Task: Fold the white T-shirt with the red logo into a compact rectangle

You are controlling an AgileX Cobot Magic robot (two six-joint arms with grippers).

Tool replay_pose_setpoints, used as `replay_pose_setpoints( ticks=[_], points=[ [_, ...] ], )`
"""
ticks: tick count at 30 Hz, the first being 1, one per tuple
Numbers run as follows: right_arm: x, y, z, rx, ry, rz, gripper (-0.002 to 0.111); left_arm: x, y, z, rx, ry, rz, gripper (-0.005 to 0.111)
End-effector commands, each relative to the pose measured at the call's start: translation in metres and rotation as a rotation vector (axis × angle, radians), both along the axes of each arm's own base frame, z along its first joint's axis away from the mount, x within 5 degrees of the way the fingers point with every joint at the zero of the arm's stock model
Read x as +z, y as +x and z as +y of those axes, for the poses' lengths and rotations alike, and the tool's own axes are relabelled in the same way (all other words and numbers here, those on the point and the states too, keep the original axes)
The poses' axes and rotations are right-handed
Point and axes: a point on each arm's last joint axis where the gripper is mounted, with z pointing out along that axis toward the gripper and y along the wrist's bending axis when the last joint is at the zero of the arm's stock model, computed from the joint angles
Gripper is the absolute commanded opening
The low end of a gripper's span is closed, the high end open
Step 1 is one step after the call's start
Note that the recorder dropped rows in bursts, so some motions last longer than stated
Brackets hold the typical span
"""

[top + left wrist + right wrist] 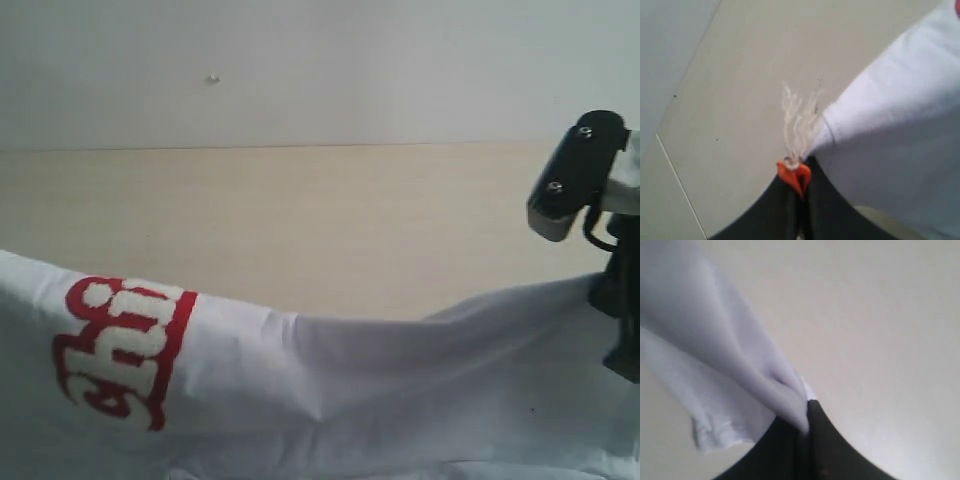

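Shirt: the white T-shirt (400, 390) is seen as a sagging band across the exterior view, from 9 o'clock through 6 o'clock to 3 o'clock, and is judged to be lifted off the table (350, 210).
Logo: the red logo (125, 345) is shown at 8 o'clock in the exterior view, turned on its side and cut off by the shirt's fold.
Left gripper: the left gripper (799, 187) is closed tight on a corner of the cloth. Frayed white threads (799, 125) stand just beyond the tips. An orange bit (795, 176) is pinched there; whether it is a tag or a pad cannot be told.
Right gripper: the right gripper (807, 427) is pinched on a bunched fold, with a loose hemmed edge (715, 432) hanging beside it.
Risk, slip: little cloth is held at the left tips, so the corner could be pulled free if the band is drawn tighter.
Risk, crooked fold: uneven layers could be laid down because the right grip gathers a bunch rather than a flat edge.
Risk, sag: the slack middle could touch down first and crease.
Exterior only: the logo, the sag and the right arm (575, 180) at 3 o'clock are shown.
Wrist only: both grips are shown; in the exterior view the left gripper is not seen at all.
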Motion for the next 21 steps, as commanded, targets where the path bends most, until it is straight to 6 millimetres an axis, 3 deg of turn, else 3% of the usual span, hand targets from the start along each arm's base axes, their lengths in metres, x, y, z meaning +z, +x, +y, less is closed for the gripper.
replay_pose_setpoints(
  ticks=[1, 6, 11, 12, 14, 18, 21],
  points=[
    [-0.035, 0.042, -0.013, -0.096, -0.045, -0.050, 0.000, -0.033, 0.049, -0.001, 0.010, -0.013, -0.038, 0.000],
    [-0.070, 0.076, -0.034, -0.206, -0.041, -0.116, 0.000, -0.069, 0.091, 0.007, 0.028, -0.096, -0.061, 0.000],
    [-0.093, 0.097, -0.043, -0.209, -0.067, -0.177, 0.000, -0.108, 0.116, 0.016, 0.051, -0.157, -0.036, 0.000],
    [-0.097, 0.103, -0.043, -0.209, -0.069, -0.191, 0.000, -0.115, 0.120, 0.016, 0.046, -0.168, -0.035, 0.002],
    [-0.107, 0.118, -0.043, -0.294, -0.053, -0.191, 0.002, -0.131, 0.127, 0.014, 0.038, -0.206, -0.036, 0.017],
    [-0.113, 0.134, -0.047, -0.384, -0.088, -0.172, 0.020, -0.144, 0.142, 0.015, 0.109, -0.260, -0.021, 0.043],
    [-0.115, 0.140, -0.049, -0.380, -0.111, -0.181, 0.044, -0.143, 0.154, 0.023, 0.254, -0.354, -0.045, 0.047]
  ],
)
